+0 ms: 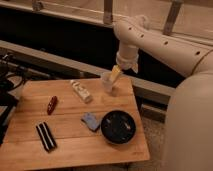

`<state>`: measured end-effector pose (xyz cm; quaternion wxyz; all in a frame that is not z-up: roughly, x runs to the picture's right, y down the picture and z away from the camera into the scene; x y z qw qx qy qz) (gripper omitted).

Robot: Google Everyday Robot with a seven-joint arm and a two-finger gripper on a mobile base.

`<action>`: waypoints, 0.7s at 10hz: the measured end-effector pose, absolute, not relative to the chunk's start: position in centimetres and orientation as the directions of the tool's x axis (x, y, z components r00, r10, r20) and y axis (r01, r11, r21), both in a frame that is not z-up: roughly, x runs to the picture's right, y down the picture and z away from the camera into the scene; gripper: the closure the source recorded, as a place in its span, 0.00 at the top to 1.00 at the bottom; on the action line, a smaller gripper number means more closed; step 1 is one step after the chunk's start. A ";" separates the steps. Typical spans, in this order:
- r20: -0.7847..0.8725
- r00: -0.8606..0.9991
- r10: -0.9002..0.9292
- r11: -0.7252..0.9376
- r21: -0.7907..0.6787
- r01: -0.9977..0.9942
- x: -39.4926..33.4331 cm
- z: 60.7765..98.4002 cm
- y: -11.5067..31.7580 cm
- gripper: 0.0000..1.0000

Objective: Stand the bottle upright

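The bottle [81, 91] is a slim cream-white plastic bottle lying on its side near the back middle of the wooden table [30, 92]. My gripper [116, 73] hangs from the white arm at the back right of the table, up and to the right of the translucent plastic cup [108, 83]. It is to the right of the bottle and apart from it, holding nothing that I can make out.
A dark red oblong object [52, 104] lies at the left. A black striped block [46, 136] lies at the front left. A blue-grey crumpled piece [90, 120] sits beside a black bowl [118, 127] at the front right. A pale wall ledge runs behind the table.
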<state>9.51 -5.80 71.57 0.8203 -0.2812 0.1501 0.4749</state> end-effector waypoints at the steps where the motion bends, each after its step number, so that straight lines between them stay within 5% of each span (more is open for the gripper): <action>1: -0.513 0.504 0.695 0.391 -0.319 -0.863 9.5 71.6 -5.8 0.86; 7: -0.516 0.501 0.695 0.388 -0.317 -0.865 9.7 71.6 -5.7 0.86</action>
